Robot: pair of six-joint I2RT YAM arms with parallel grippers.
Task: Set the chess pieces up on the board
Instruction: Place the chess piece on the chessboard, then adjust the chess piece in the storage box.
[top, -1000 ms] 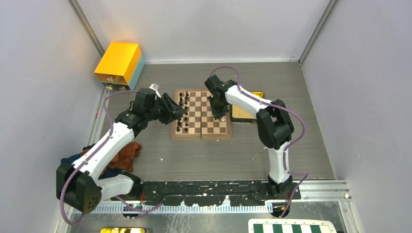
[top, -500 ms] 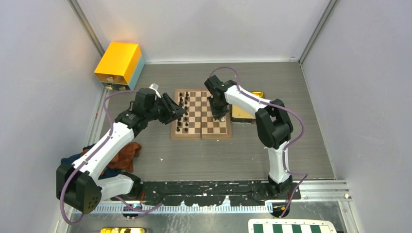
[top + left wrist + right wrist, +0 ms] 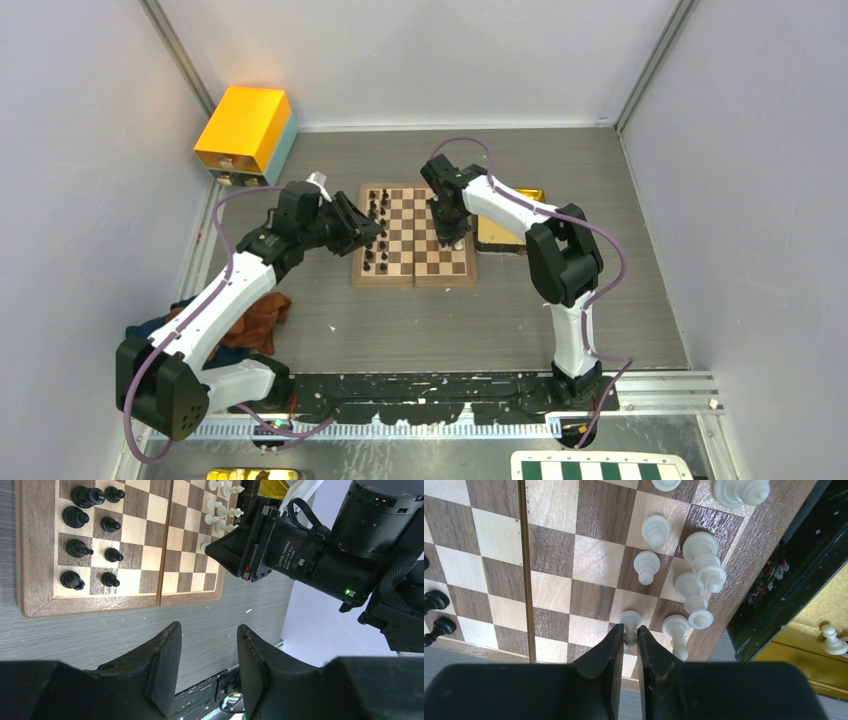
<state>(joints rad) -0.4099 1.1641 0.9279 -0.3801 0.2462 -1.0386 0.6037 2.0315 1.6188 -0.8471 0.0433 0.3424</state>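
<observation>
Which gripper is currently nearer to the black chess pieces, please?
Left. The left gripper hovers at the black pieces' edge of the board; the right gripper is across the board, its tips flanking a white pawn.

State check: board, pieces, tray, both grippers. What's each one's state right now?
board: open flat.
black pieces: upright, at one end.
white pieces: upright, at the other end.
right gripper: jaws narrow around white pawn; grip unclear.
white pawn: upright on a square.
left gripper: open, empty.
gold tray: holds white pieces.
</observation>
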